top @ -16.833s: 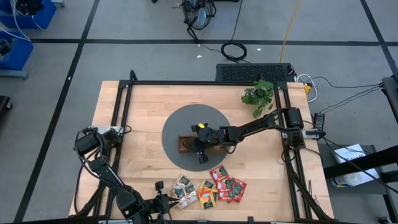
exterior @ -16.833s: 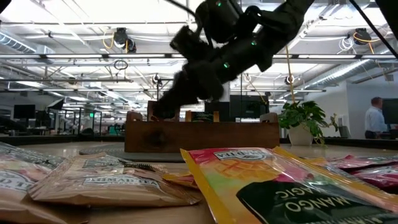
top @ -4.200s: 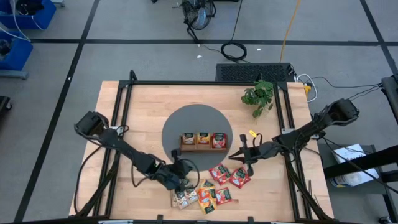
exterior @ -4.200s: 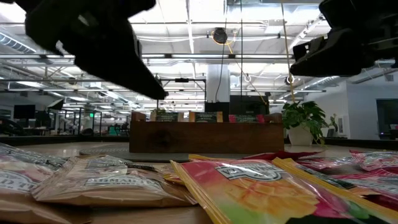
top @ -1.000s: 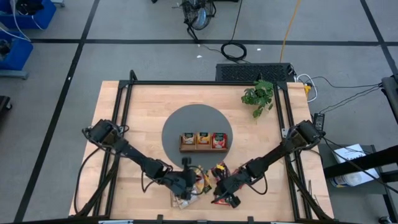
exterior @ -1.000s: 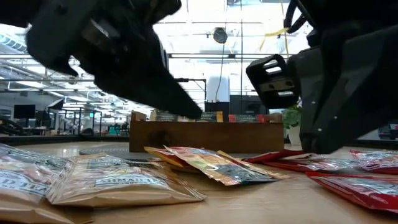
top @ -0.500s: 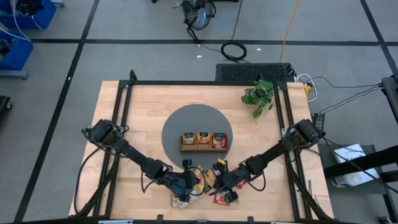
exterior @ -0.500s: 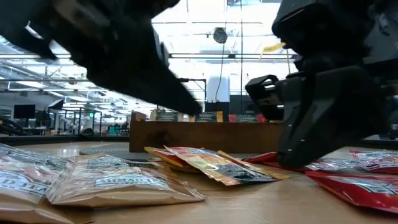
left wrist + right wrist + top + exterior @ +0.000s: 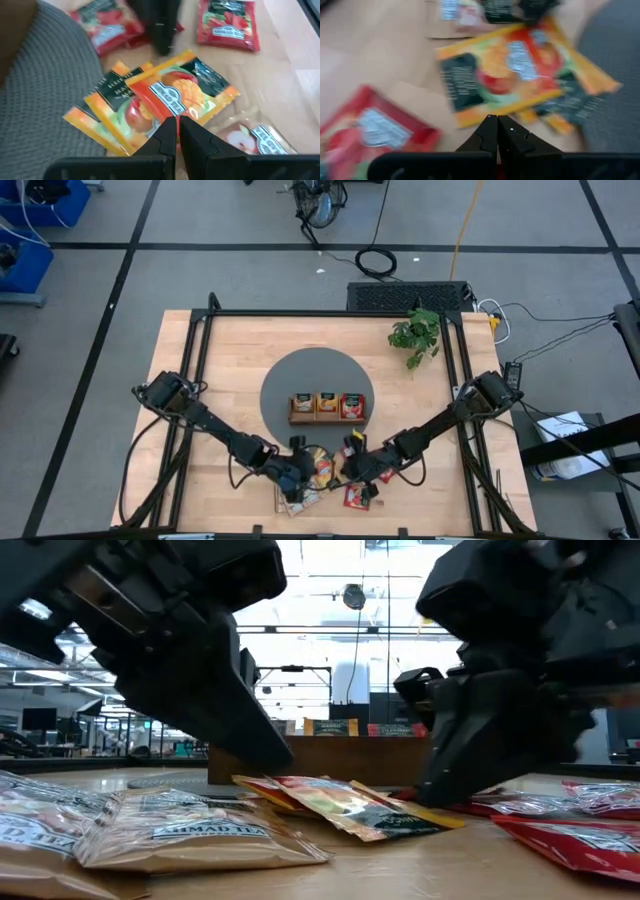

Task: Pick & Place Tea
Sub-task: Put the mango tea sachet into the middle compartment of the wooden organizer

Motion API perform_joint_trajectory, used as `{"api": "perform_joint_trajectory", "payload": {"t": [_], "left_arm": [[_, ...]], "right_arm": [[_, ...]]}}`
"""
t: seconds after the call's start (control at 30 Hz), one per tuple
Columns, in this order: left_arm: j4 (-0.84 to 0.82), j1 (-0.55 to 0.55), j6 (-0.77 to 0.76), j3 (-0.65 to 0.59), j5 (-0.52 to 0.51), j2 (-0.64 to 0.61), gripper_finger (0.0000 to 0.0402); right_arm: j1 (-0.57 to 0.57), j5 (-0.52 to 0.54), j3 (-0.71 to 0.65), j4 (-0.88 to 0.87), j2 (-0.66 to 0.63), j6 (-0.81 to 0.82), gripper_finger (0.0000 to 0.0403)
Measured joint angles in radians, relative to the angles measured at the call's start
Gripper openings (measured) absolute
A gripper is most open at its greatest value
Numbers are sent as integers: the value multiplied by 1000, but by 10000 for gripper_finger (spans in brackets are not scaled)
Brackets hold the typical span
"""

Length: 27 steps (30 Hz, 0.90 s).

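Overlapping orange-yellow tea sachets (image 9: 322, 468) lie on the wood just near of the grey round mat (image 9: 300, 370). My left gripper (image 9: 178, 123) comes from their left and is shut on the top sachet (image 9: 185, 95). My right gripper (image 9: 497, 120) is shut, its tips at the opposite edge of the same sachets (image 9: 520, 70). Red sachets (image 9: 357, 497) and pale ones (image 9: 298, 500) lie closer to the table's near edge. The wooden tray (image 9: 328, 420) on the mat holds sachets standing upright. My left gripper pinches the top orange-yellow sachet's left corner (image 9: 172, 114) between its two fingers, slanting down from the table's left. The sachet lies on the ones under it, its gripped end (image 9: 245, 782) raised a little. My right gripper's shut tips meet the sachet's edge (image 9: 492, 111); whether they touch it I cannot tell.
A potted plant (image 9: 415, 335) stands at the far right of the table. Black frame rails (image 9: 200, 380) run along both sides. Bare wood lies left and right of the mat. In the left wrist view the right gripper (image 9: 162, 25) shows dark beyond the sachets.
My right gripper has swung toward the table's near edge and a little right, up to the orange-yellow sachets, and has rolled a little, staying shut. My left gripper has turned a little and moved lower and toward the table's far edge. The orange-yellow sachets have stayed where they were.
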Motion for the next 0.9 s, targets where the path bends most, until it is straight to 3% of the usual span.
{"api": "perform_joint_trajectory", "payload": {"t": [0.1, 0.6, 0.9], "left_arm": [[-6, -4, -8, 0, 5, 0, 26], [29, 13, -33, 0, 124, 46, 26], [41, 12, -27, 0, 129, 47, 26]], "right_arm": [[-1, 61, 0, -9, 0, 23, 0], [-6, 55, 0, 36, 0, 13, 0], [-4, 53, 0, 29, 0, -7, 0]]}}
